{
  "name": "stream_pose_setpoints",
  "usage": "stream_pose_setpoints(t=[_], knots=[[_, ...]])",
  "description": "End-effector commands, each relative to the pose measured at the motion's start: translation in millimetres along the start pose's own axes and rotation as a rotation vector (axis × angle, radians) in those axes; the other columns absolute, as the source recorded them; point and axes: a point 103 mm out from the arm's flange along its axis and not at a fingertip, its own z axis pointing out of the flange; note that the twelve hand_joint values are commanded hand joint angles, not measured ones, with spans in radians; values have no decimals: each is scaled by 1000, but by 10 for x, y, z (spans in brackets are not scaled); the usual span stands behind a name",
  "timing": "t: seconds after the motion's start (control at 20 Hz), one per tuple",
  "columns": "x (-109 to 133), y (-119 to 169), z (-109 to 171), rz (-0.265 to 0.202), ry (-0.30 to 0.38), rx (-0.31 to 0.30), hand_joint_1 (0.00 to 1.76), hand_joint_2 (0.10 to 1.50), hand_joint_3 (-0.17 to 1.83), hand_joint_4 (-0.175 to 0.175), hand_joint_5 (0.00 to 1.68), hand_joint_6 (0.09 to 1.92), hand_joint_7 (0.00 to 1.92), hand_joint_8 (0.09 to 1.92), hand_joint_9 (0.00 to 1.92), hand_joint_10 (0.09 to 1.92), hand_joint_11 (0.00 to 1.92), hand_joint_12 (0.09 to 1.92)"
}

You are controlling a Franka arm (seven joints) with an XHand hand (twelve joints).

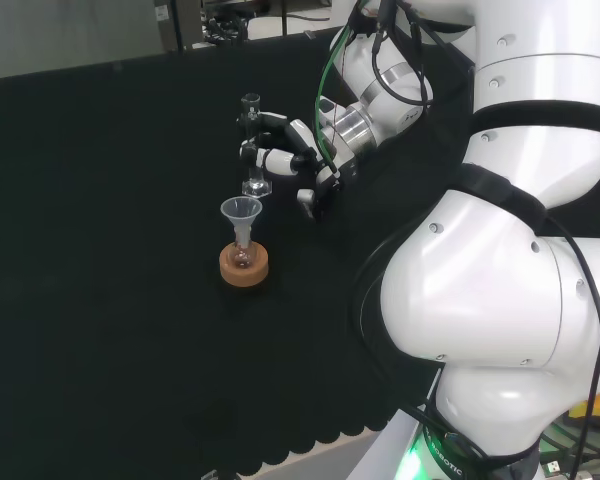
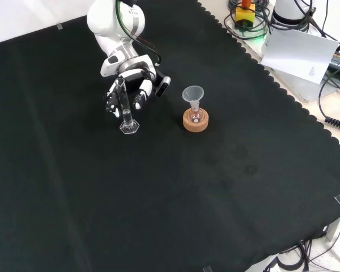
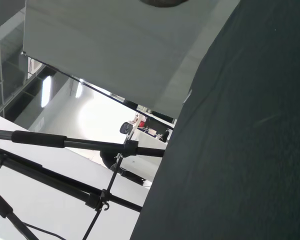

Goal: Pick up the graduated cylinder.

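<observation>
Black cloth (image 2: 226,187), upright graduated cylinder (image 2: 125,107) within hand's (image 2: 130,85) curled fingers

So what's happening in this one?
The hand has closed its fingers around an upright graduated cylinder, whose base looks to be on or barely above the black cloth, so the lift hasn't visibly started. To its right in the front view, apart from it, a small flask sits in a cork ring with a funnel in its neck.

Black cloth (image 2: 158,215), grey wall (image 3: 115,50)
</observation>
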Motion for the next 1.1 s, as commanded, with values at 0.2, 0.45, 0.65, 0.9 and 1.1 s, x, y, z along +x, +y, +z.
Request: stream_pose_setpoints(t=[0.2,0.45,0.65,0.9,1.1], knots=[[-41,0,11,10,-7,1,1092,1071,-175,-26,608,495,545,569,909,353,686,1133],[-45,11,7,18,-18,-5,1099,1087,-175,-27,602,534,550,572,917,345,705,1117],[-38,22,-12,25,-28,-29,1124,1170,-175,-29,634,615,590,582,971,331,834,1038],[-2,28,-48,29,-92,-40,1186,1326,-175,-13,766,730,757,677,1072,363,1024,883],[67,37,-111,15,-209,-8,1177,1315,-138,-64,818,948,859,684,1127,383,1080,828]])
